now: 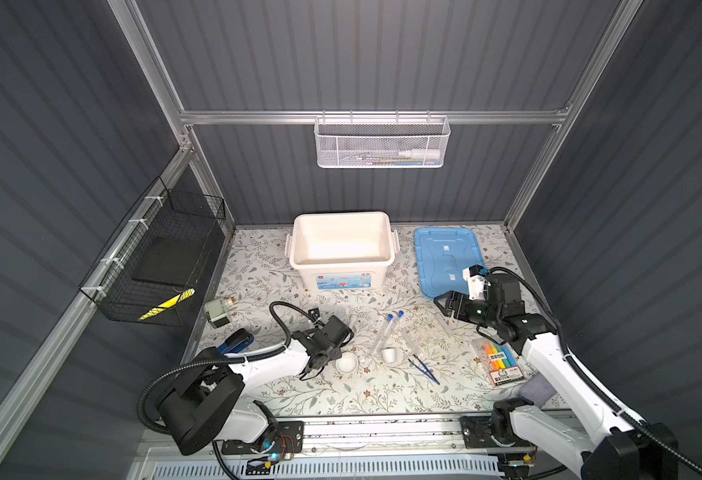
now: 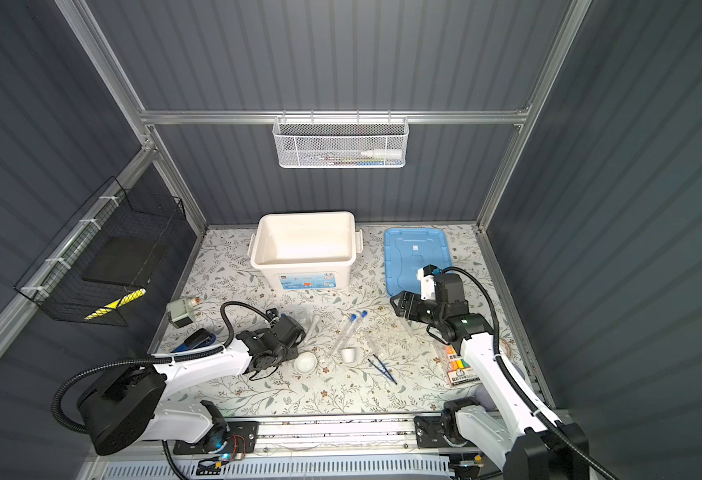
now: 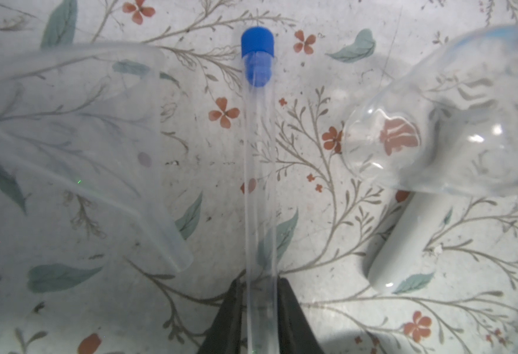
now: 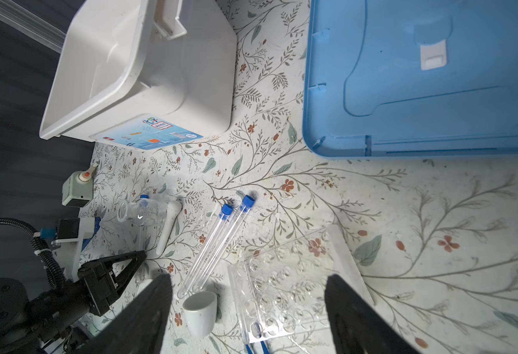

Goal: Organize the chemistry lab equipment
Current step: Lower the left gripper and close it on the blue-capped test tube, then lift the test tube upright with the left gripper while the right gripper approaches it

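While the bin [image 1: 305, 270] stands empty and rack [image 4: 282, 275], cup [image 4: 201, 309], tweezers [image 1: 424, 370] lie loose on the worktop [image 1: 341, 399] in front of it, left claw [image 3: 260, 280] pinches one tube [image 3: 259, 168] lying there, right claw [image 4: 248, 277] hangs spread wide off the bin's right-front, so sorting looks barely begun.

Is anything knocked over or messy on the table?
Yes. The glass flask lies on its side beside the white pestle. Two blue-capped test tubes lie flat on the table instead of standing in the clear rack beside them. The left hand pinches a third tube. Nothing looks spilled or broken.
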Robot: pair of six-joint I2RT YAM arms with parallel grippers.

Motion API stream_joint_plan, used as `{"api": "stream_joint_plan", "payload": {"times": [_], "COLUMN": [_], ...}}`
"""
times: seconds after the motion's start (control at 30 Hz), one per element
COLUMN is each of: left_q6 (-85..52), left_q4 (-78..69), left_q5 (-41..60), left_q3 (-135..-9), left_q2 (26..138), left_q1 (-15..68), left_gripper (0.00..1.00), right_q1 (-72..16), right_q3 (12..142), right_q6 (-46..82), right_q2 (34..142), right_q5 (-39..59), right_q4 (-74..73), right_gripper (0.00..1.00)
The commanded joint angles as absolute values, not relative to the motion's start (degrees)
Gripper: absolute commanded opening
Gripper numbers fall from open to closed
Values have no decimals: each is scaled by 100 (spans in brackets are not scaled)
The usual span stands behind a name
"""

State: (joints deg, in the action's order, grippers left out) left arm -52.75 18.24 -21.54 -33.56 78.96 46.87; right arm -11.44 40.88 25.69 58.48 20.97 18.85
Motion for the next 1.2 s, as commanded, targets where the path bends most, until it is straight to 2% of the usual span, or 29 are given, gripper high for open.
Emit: {"api": "stream_joint_plan", "payload": {"times": [0.0,0.57,1.17], "left_q6": [-5042,-5081,-5049], "left_q4": [2095,2285,2669], "left_q5": [-1858,-1958,-2390], "left_q3": [-3199,-3289,-3700], "left_q2": [7927,7734,7161], "left_q1": [4671,4676,4675], "left_gripper": [20,10,7], "right_q1": [-1237,-1362,-1534], "right_q3": [4131,4177,4322], "right_q6": [2696,2707,2744], "right_q2": [5885,5905,6054], "right_q5": [2022,1995,2039], "right_q4": [1780,1850,1800], "right_gripper": [80,80,80]}}
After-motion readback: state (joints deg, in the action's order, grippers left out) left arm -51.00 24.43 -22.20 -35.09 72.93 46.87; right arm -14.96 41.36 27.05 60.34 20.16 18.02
